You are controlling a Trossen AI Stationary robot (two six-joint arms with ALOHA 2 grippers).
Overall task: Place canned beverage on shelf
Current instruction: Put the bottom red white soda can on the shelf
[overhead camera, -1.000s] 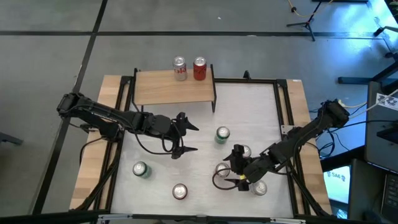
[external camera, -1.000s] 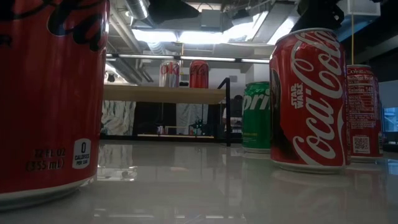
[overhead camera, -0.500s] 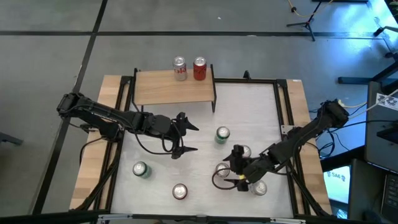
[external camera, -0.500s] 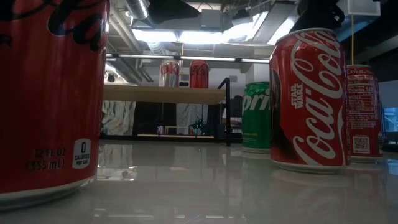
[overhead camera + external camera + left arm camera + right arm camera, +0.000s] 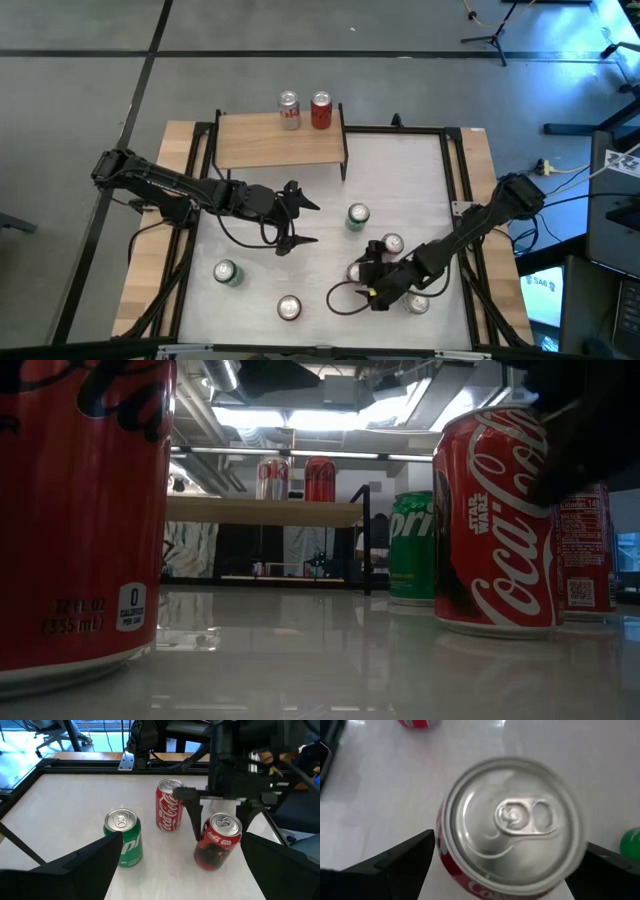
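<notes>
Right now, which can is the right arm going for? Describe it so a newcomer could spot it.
On the white tabletop, find the cluster of three cans at the right. It is the Star Wars Coca-Cola can with the right gripper open astride it; its neighbours stand free, and only it carries the dark figure artwork.

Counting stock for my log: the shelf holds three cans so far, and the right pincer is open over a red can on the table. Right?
Not quite: the high view shows two cans on the shelf, a silver can and a red one. The right pincer is indeed open over a red can.

Bench (image 5: pixel 400 170) top glossy white, mirrors the cans; side strips pale wood. Shelf (image 5: pixel 275 148) matt light wood on black metal legs. Red can (image 5: pixel 512 827) has shiny brushed-metal lid, glossy printed wall.
</notes>
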